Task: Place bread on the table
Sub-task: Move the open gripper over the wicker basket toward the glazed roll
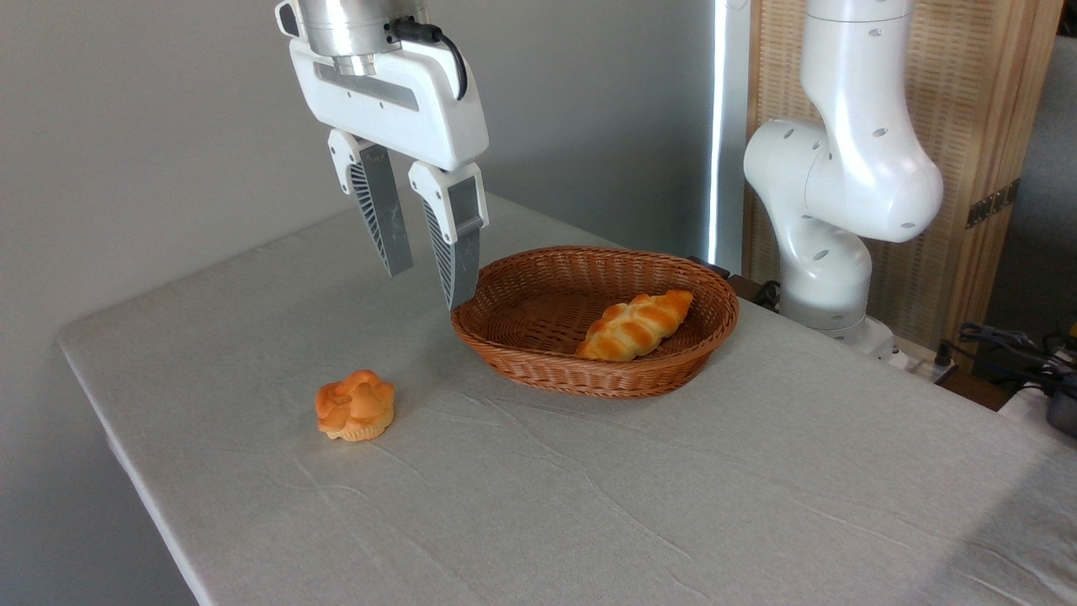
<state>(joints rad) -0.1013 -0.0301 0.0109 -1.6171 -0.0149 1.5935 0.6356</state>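
The loaf [635, 326] is seen lying inside the wicker basket [538, 364], towards its right half, one end propped against the far wall. The basket is set on the grey-clothed worktop [757, 505]. The gripper [430, 289] is held above the worktop just left of the basket, fingers [383, 219] spread apart and empty. A round bun [355, 405] is placed on the cloth, well left of the basket.

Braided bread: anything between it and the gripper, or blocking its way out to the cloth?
Only the wicker basket: the bread lies inside, its near rim between loaf and open gripper. Rest of the table is bare but for the bun.
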